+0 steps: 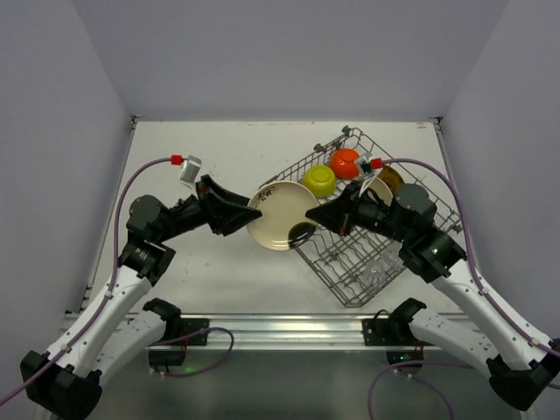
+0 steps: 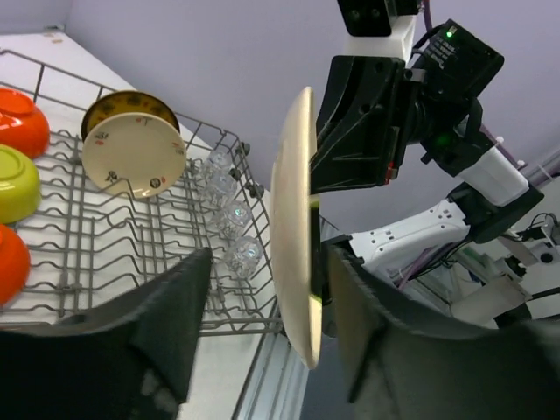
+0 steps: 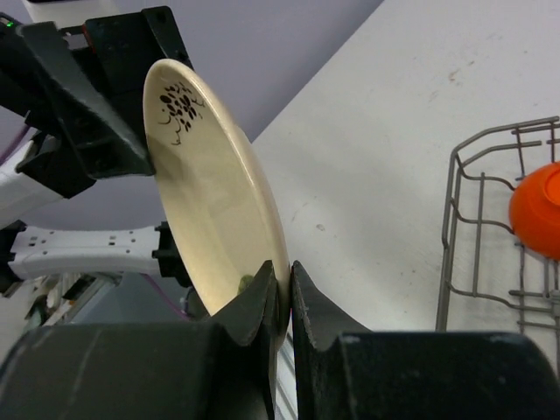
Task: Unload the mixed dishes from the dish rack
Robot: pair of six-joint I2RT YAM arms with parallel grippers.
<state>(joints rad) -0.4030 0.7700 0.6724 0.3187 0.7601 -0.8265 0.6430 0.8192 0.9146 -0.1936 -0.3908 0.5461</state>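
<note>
A cream plate with a dark flower print hangs on edge between both arms, left of the dish rack. My right gripper is shut on its near rim. My left gripper straddles the opposite rim. Its jaws are open: one finger stands clear of the plate, the other close beside it. In the rack lie a yellow-green bowl, an orange bowl, upright plates and clear glasses.
The rack sits askew on the right half of the white table. A second orange bowl lies at the rack's near end in the left wrist view. A metal rail runs along the table's near edge.
</note>
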